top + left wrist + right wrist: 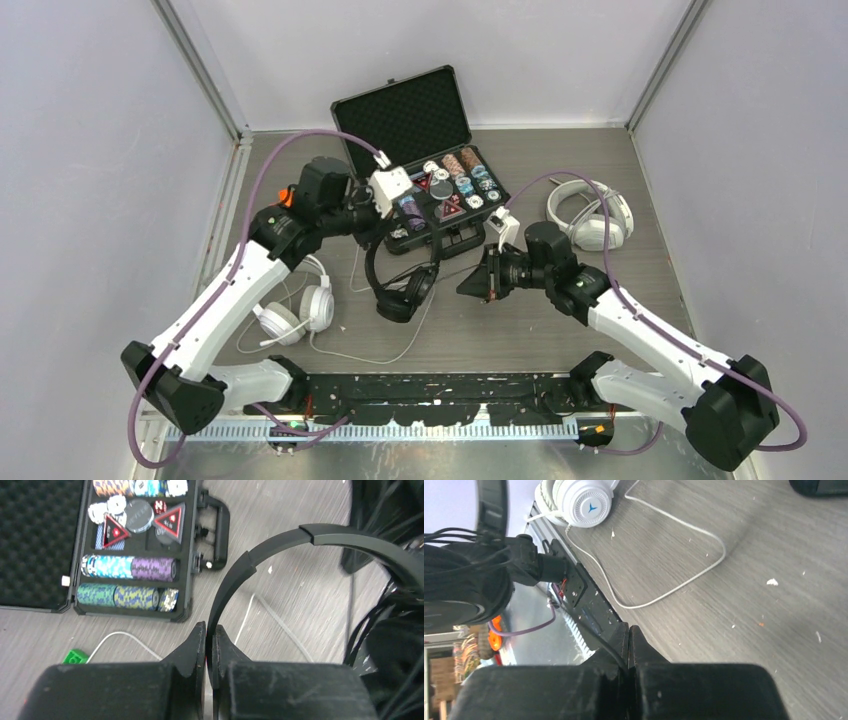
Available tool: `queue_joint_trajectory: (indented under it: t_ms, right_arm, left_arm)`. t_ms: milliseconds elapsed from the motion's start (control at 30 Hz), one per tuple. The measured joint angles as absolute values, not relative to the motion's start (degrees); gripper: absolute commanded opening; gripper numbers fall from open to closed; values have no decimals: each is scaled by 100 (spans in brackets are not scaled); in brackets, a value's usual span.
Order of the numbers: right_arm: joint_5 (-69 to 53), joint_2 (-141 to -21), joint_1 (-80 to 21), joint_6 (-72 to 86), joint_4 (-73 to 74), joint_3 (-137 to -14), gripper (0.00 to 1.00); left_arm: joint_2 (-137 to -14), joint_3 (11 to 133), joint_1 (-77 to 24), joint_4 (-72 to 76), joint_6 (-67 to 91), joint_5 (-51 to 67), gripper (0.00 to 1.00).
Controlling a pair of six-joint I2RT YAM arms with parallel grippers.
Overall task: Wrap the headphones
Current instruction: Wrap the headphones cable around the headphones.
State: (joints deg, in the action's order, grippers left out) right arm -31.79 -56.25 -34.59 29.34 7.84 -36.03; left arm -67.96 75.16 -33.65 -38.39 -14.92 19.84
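Note:
The slim black headphones [402,292] hang just above the table in the middle. My left gripper [372,235] is shut on their headband [280,542], which arcs up from between the jaws [210,632]. One black ear cup [395,645], with black cord wound round it, sits at the right edge of the left wrist view. My right gripper [466,286] is shut on the thin black cord [606,647] that runs to the ear cup [459,590]. White round-cup headphones [300,310] lie at the left. The bulky white-grey headphones [590,215] lie at the back right.
An open black case [430,170] of poker chips stands behind the black headphones, its handle [222,530] facing them. A loose white cord [385,355] trails over the table from the white pair. A small green brick [75,656] lies near the case.

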Motion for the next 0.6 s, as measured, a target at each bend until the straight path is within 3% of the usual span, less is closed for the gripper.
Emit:
queue_joint_trajectory:
  t_ms: [233, 600]
  right_arm:
    - [-3468, -5218, -3402, 3564, 1557, -3721, 0]
    - [-3371, -4619, -3402, 4403, 1398, -3726, 0]
  left_arm:
    - [-7164, 7251, -3570, -4032, -2956, 1511, 0]
    - [-7227, 7002, -3806, -3120, -3391, 1343, 0]
